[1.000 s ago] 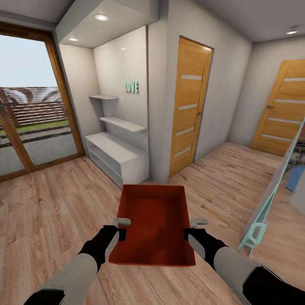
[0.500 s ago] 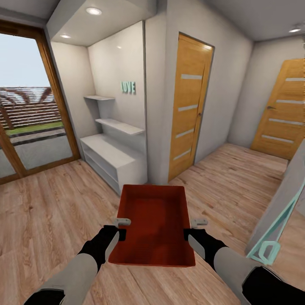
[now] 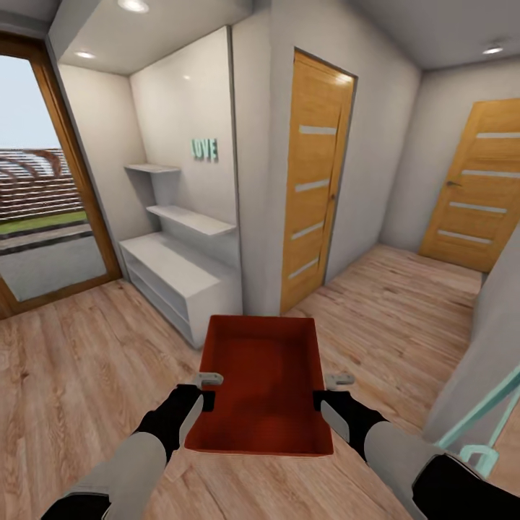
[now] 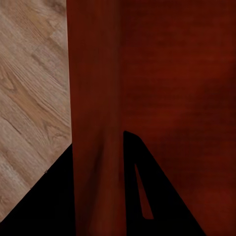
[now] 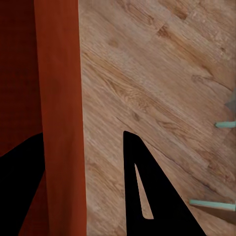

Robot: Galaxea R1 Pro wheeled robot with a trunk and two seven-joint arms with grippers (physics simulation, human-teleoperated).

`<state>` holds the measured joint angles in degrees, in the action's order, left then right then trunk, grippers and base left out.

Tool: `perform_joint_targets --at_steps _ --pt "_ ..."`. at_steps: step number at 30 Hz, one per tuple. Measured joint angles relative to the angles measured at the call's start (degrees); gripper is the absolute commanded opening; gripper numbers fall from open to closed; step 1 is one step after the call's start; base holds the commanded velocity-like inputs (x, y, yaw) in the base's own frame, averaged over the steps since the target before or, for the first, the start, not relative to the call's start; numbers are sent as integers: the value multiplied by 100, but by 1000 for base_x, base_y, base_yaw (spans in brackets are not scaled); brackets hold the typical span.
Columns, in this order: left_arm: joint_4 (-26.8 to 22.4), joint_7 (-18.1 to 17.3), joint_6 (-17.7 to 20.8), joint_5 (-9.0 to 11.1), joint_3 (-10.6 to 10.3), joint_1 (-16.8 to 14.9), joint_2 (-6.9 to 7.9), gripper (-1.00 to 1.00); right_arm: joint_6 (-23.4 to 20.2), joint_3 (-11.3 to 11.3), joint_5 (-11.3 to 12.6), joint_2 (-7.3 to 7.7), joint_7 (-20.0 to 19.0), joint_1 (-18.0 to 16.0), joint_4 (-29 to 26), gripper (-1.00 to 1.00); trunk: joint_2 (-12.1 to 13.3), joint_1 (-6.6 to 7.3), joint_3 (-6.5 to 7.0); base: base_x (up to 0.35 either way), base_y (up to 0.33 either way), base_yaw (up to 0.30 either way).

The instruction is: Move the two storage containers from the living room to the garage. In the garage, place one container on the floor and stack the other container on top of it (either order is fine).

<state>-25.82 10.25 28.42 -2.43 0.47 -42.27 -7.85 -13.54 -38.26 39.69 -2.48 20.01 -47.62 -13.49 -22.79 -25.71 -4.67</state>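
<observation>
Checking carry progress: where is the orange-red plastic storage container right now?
In the head view, the orange-red plastic storage container is centred low, clamped between the left gripper and right gripper, over wood-plank flooring.

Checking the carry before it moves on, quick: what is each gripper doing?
Left gripper: shut on the storage container, clamping its left wall.
Right gripper: shut on the right wall.

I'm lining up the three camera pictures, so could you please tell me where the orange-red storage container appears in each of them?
Head view: the storage container sits low and central, held between both grippers.
Left wrist view: its wall runs as a vertical band, with the inside beside it.
Right wrist view: its wall is a vertical band along one edge.
Shared landmark: the light wood-plank flooring.
</observation>
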Motion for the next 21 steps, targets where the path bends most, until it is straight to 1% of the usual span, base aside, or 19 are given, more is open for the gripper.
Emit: perform_joint_targets --at_steps 18,21 --pt "8 0 -5 1 1 0 0 -100 1 -1 -1 -1 0 0 4 -100 0 0 0 321 0 0" --pt "18 0 -6 2 1 -1 0 -100 -3 -7 6 -4 4 0 12 -100 0 0 0 321 0 -86"
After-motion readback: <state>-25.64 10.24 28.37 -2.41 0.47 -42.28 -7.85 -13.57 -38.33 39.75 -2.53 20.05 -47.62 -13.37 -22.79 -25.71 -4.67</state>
